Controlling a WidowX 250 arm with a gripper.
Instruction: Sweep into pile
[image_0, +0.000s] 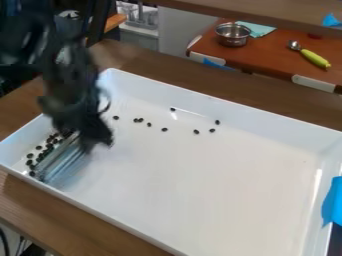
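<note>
Apparently mid-sweep, the gripper (91, 141) pinched the sweeper (61, 162) beside clustered beans (39, 148) — stray beans (196, 132) next required gathering toward them.

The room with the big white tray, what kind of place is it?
Probably a robot lab or workroom. A black robot arm is over a white tray, and a metal pot and a green-handled spoon sit behind.

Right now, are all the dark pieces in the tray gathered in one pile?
No, several dark pieces lie spread across the white tray, apart from the group beside the sweeping tool.
</note>
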